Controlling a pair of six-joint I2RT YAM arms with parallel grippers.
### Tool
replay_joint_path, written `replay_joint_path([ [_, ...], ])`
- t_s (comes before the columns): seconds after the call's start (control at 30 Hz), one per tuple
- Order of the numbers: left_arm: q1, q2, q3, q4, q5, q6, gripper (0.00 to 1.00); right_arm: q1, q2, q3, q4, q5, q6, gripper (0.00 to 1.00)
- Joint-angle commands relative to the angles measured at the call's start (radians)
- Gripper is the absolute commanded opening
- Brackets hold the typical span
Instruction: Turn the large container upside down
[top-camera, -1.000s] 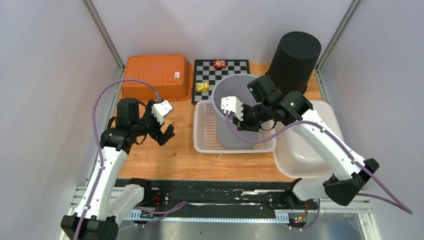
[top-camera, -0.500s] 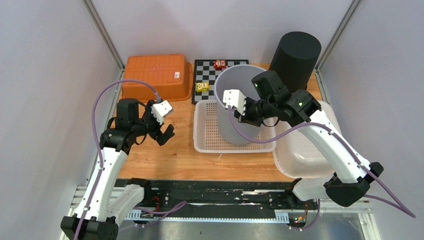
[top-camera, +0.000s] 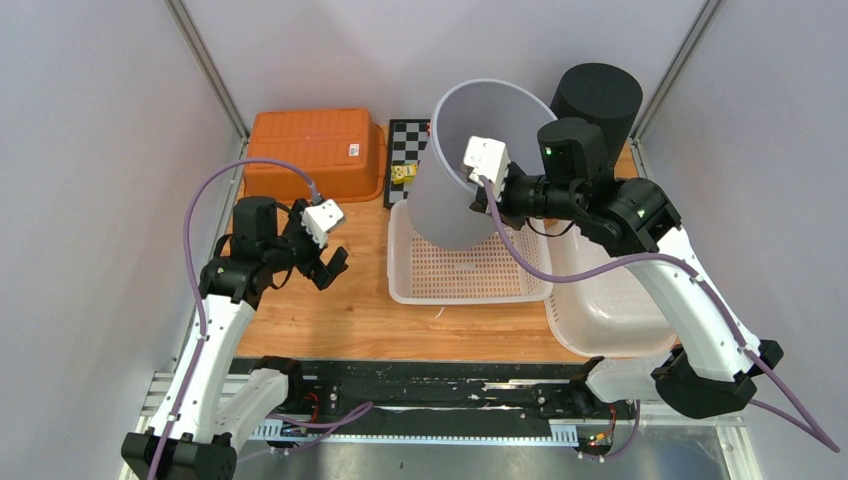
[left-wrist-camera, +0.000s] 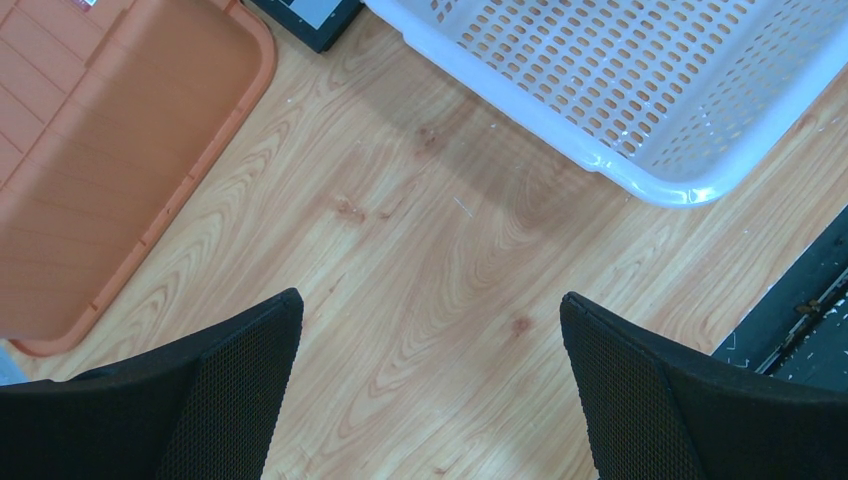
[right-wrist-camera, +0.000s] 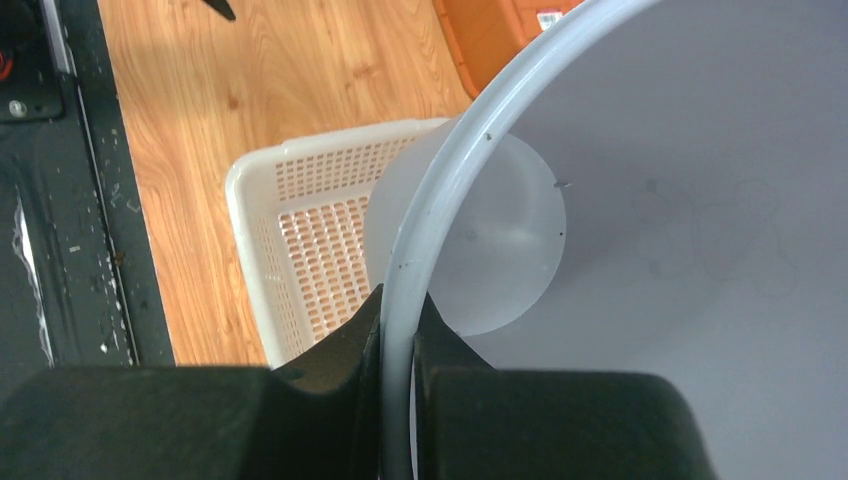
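The large container (top-camera: 450, 190) is a pale grey plastic bucket. It hangs tilted above the white perforated basket (top-camera: 470, 278), its mouth facing up and to the right. My right gripper (top-camera: 480, 198) is shut on its rim, one finger inside and one outside. In the right wrist view the rim (right-wrist-camera: 440, 190) runs between the fingertips of that gripper (right-wrist-camera: 398, 320), with the bucket's inner wall (right-wrist-camera: 700, 150) filling the right side. My left gripper (top-camera: 335, 268) hovers open over bare wood to the left of the basket, nothing between the fingers of the gripper (left-wrist-camera: 430, 320).
An upturned orange tub (top-camera: 312, 150) lies at the back left. A chessboard (top-camera: 408, 140) with a small yellow piece (top-camera: 404, 173) sits behind the basket. A tall black cylinder (top-camera: 600, 100) stands at the back right. A white tub (top-camera: 600, 300) rests beside the basket's right side.
My right arm has lifted the grey container up out of the basket and tipped it further, its mouth swinging toward the back. The left arm has not moved.
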Motion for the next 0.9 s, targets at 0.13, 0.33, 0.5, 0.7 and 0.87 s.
replay_joint_path([
  [0.13, -0.001, -0.018, -0.011, 0.027, -0.014, -0.019, 1.0, 0.017, 0.023, 0.12, 0.147, -0.063, 0.108, 0.02],
  [0.33, -0.001, -0.028, -0.009, 0.043, -0.053, -0.037, 1.0, 0.017, 0.108, 0.217, 0.153, -0.113, 0.171, 0.02],
  [0.5, -0.001, -0.029, 0.037, 0.086, -0.123, -0.081, 1.0, 0.019, 0.153, 0.233, 0.218, -0.133, 0.236, 0.02],
  [0.7, 0.006, 0.041, 0.217, 0.044, -0.249, -0.128, 1.0, 0.022, 0.251, 0.314, 0.279, -0.18, 0.339, 0.02],
  [0.87, 0.085, 0.119, 0.394, -0.026, -0.315, -0.207, 1.0, 0.037, 0.345, 0.379, 0.314, -0.214, 0.431, 0.02],
])
